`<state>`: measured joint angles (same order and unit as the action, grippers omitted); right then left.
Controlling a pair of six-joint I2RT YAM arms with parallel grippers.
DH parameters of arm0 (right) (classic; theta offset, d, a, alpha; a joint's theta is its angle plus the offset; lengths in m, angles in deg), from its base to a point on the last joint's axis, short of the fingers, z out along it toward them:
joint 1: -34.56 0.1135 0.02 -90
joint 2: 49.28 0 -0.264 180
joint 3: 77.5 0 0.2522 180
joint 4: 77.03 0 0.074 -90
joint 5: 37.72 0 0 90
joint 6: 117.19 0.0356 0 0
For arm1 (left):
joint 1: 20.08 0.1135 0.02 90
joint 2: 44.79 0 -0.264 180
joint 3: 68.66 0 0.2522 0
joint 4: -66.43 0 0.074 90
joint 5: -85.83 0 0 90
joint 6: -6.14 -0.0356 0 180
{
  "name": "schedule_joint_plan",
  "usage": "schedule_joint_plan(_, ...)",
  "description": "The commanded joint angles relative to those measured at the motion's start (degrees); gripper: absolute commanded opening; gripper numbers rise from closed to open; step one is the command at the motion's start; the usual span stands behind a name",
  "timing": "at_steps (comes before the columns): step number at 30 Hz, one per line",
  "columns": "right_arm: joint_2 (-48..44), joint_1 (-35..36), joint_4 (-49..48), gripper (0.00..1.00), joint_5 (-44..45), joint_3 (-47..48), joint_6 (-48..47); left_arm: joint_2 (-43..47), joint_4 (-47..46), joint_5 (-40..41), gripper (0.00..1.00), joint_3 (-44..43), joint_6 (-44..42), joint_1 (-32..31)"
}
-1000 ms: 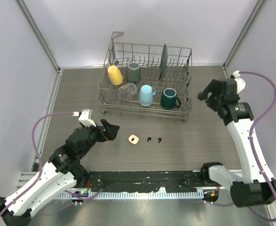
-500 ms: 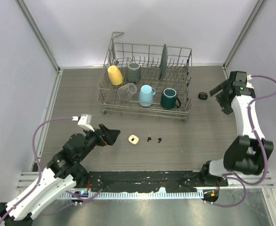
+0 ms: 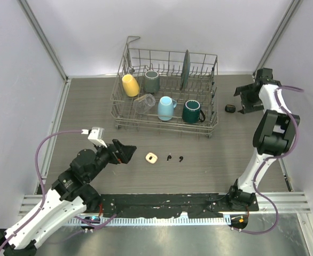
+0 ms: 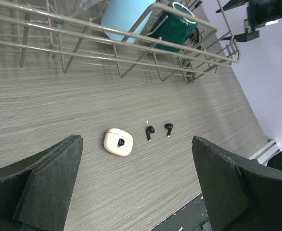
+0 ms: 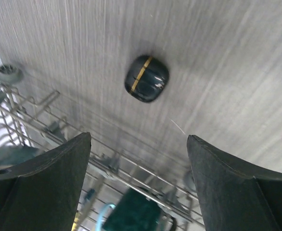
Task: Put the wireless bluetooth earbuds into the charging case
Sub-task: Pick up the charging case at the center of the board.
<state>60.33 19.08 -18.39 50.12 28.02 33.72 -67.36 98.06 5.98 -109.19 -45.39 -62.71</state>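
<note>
Two black stemmed earbuds [image 3: 169, 158] [image 3: 181, 158] lie side by side on the wood table, seen closer in the left wrist view [image 4: 149, 132] [image 4: 169, 128]. A closed cream-white case [image 3: 151, 157] [image 4: 118, 141] rests just left of them. A closed black charging case [image 3: 230, 108] [image 5: 147, 78] with a gold line sits right of the rack. My left gripper [image 3: 128, 151] [image 4: 136, 183] is open, a short way left of the cream case. My right gripper [image 3: 243, 101] [image 5: 138, 159] is open beside the black case, holding nothing.
A wire dish rack [image 3: 167, 126] stands at the back centre, holding a yellow mug [image 3: 130, 84], a grey-green mug [image 3: 151, 81], a light blue mug [image 3: 166, 108], a dark green mug [image 3: 191, 111], a clear glass [image 3: 144, 103] and a plate [image 3: 186, 69]. Walls close in left and right.
My right arm has swung back and down, uncovering the black case, and its gripper now points at that case. The left gripper has shifted only slightly.
</note>
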Motion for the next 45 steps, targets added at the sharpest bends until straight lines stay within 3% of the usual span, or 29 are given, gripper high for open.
schedule_joint_plan(1, 7.19, 0.19, 5.47, 0.86, -2.85, 10.25, 8.95, 2.78, 0.32, 1.45, 1.0, 0.48, -0.51, 0.09)
schedule_joint_plan(5, 13.96, 0.19, 11.97, 0.84, -3.21, 17.47, 11.6, 4.11, 2.08, 2.85, 1.0, 0.31, -0.6, 0.09)
schedule_joint_plan(10, 17.75, 0.28, 13.38, 0.83, -3.83, 20.73, 13.8, 5.08, 2.43, 4.0, 1.0, 0.48, -0.6, 0.09)
schedule_joint_plan(37, 23.64, -0.25, 12.42, 0.8, -3.21, 21.52, 19.6, 1.47, 3.49, 3.12, 1.0, -1.27, -1.21, 0.09)
schedule_joint_plan(45, 24.43, -1.13, 11.2, 0.74, -3.29, 19.77, 19.34, 1.3, 3.4, 3.03, 1.0, -1.19, -1.39, 0.09)
